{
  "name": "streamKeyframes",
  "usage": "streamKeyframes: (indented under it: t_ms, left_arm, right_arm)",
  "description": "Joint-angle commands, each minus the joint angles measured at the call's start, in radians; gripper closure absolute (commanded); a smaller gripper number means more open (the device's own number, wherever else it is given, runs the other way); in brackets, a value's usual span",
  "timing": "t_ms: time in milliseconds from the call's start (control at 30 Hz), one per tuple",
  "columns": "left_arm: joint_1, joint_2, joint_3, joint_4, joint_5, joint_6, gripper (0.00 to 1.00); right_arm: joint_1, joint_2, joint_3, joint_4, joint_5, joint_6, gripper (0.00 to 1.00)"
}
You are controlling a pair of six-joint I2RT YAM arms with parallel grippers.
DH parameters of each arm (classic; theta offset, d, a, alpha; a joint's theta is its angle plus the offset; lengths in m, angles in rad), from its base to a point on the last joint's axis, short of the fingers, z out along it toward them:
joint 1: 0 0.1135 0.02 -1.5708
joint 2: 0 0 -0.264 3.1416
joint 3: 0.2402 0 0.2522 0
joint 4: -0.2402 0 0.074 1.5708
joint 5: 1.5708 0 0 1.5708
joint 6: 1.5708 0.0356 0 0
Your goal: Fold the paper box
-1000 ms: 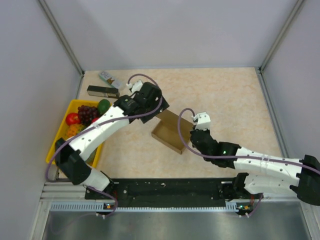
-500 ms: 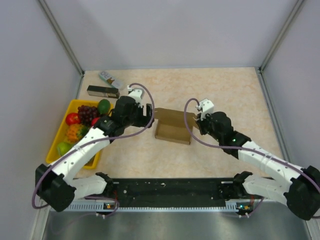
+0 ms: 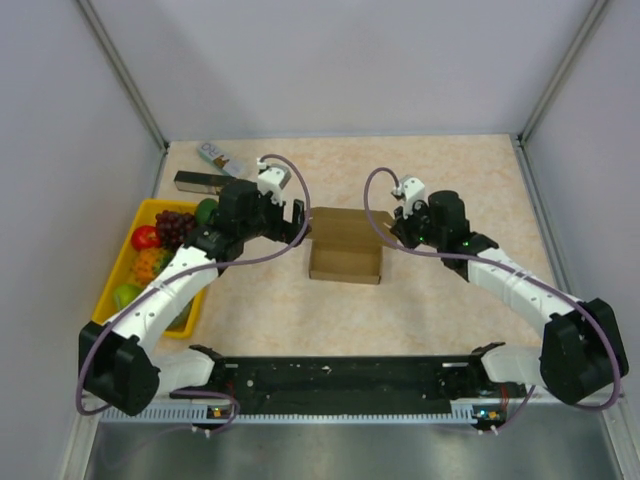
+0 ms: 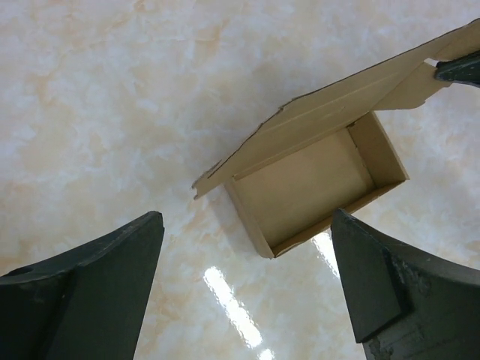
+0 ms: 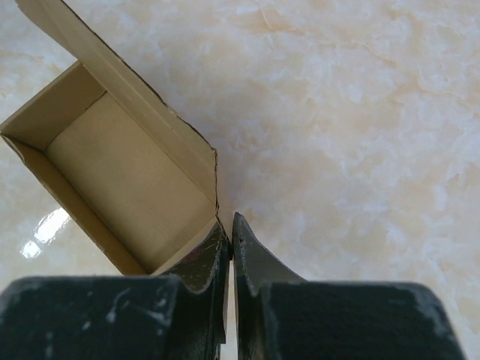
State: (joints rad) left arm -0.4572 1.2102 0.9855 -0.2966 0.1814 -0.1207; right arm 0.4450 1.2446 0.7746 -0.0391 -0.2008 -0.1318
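Note:
The paper box is an open brown carton in the middle of the table, with its lid flap standing up along the far side. My right gripper is at the box's right end, shut on the lid flap's corner; in the right wrist view its jaws pinch the thin cardboard edge beside the box. My left gripper hangs open at the box's left end. In the left wrist view its fingers stand wide apart above the box, touching nothing.
A yellow tray of fruit sits at the left edge under the left arm. A slim black box and a small white packet lie at the far left corner. Grey walls close in three sides.
The box has turned square to the table edge and shifted back a little. My left gripper came off it to its left end. My right arm swung up to the box's right end.

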Motion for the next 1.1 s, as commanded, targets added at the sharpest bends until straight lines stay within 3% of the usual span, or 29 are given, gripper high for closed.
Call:
streamKeyframes:
  t_ms: [0, 233, 433, 467, 500, 600, 900, 933, 967, 1033, 1067]
  left_arm:
    - [0.061, -0.001, -0.051, 0.166, 0.233, 0.111, 0.01]
    - [0.064, 0.139, -0.005, 0.124, 0.214, 0.337, 0.05]
    - [0.064, 0.219, 0.013, 0.157, 0.208, 0.411, 0.23]
    - [0.064, 0.221, 0.018, 0.162, 0.196, 0.409, 0.27]
    - [0.064, 0.221, 0.016, 0.168, 0.187, 0.409, 0.37]
    - [0.064, 0.210, 0.001, 0.204, 0.150, 0.394, 0.51]
    - [0.064, 0.213, -0.005, 0.235, 0.148, 0.320, 0.65]
    - [0.064, 0.227, 0.001, 0.225, 0.153, 0.310, 0.68]
    - [0.064, 0.232, 0.010, 0.220, 0.167, 0.305, 0.75]
    - [0.064, 0.242, 0.012, 0.214, 0.173, 0.294, 0.79]
    - [0.064, 0.241, 0.010, 0.214, 0.174, 0.294, 0.80]
  right_arm:
    - [-0.077, 0.032, 0.075, -0.013, -0.191, -0.043, 1.00]
    - [-0.089, 0.072, 0.114, -0.031, -0.203, -0.069, 1.00]
    - [-0.089, 0.073, 0.123, -0.048, -0.190, -0.072, 1.00]
    - [-0.091, 0.070, 0.123, -0.048, -0.184, -0.072, 1.00]
    - [-0.089, 0.069, 0.121, -0.048, -0.180, -0.071, 1.00]
    - [-0.089, 0.067, 0.127, -0.056, -0.190, -0.065, 1.00]
    - [-0.089, 0.036, 0.115, -0.042, -0.161, -0.005, 1.00]
    - [-0.089, 0.032, 0.112, -0.036, -0.155, 0.001, 0.99]
    - [-0.091, 0.032, 0.106, -0.032, -0.138, 0.012, 0.90]
    - [-0.089, 0.027, 0.101, -0.019, -0.121, 0.049, 0.82]
    - [-0.091, 0.026, 0.095, -0.013, -0.112, 0.063, 0.73]
